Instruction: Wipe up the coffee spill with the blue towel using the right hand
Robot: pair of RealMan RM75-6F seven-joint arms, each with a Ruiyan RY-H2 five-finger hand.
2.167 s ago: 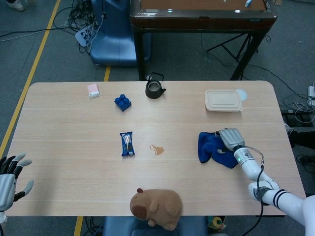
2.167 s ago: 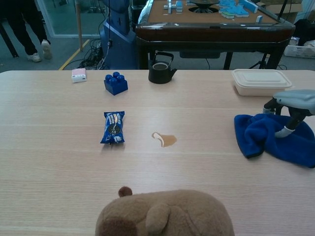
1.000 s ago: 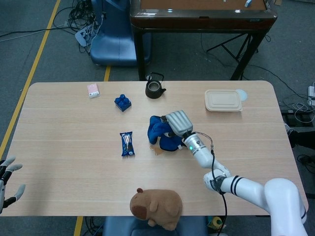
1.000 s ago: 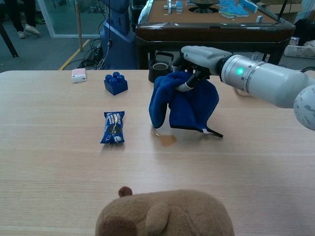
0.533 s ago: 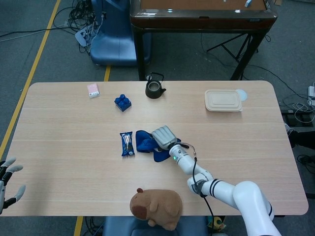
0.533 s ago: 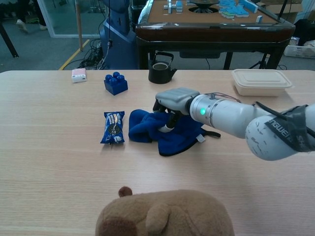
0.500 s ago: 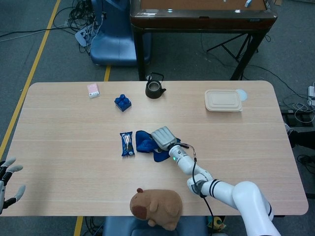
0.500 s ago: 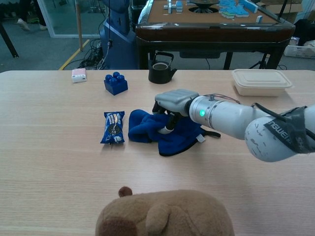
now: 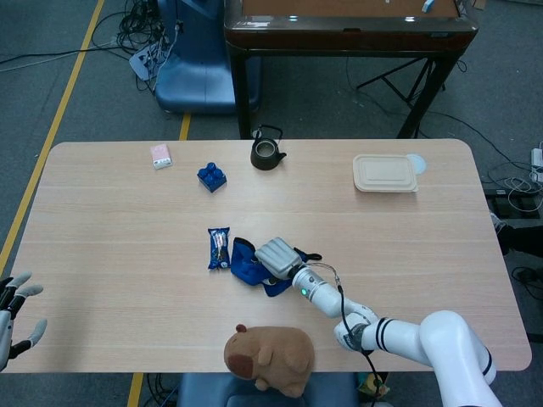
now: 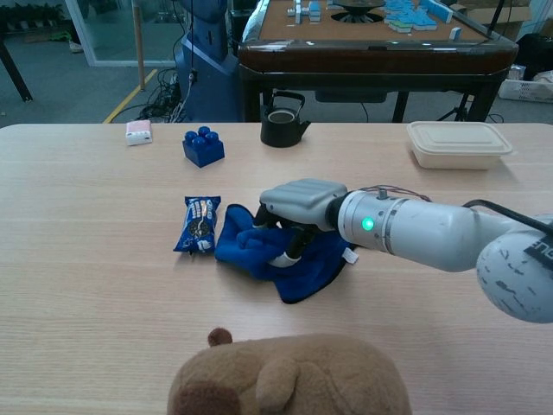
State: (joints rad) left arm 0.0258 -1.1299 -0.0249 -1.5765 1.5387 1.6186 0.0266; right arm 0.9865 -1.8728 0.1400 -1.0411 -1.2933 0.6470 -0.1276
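Right hand (image 10: 289,216): clutching blue towel (image 10: 275,255), now dragged against snack packet (image 10: 196,223); coffee spill hidden beneath, wiping presumably underway.

Plush cloth towel (image 10: 298,259); matt wood table (image 10: 104,277)

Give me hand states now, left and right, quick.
Left hand: open, fingers apart, holding nothing, at the table's near left edge.
Right hand: holds the blue towel, pressing it down on the table beside the snack packet.
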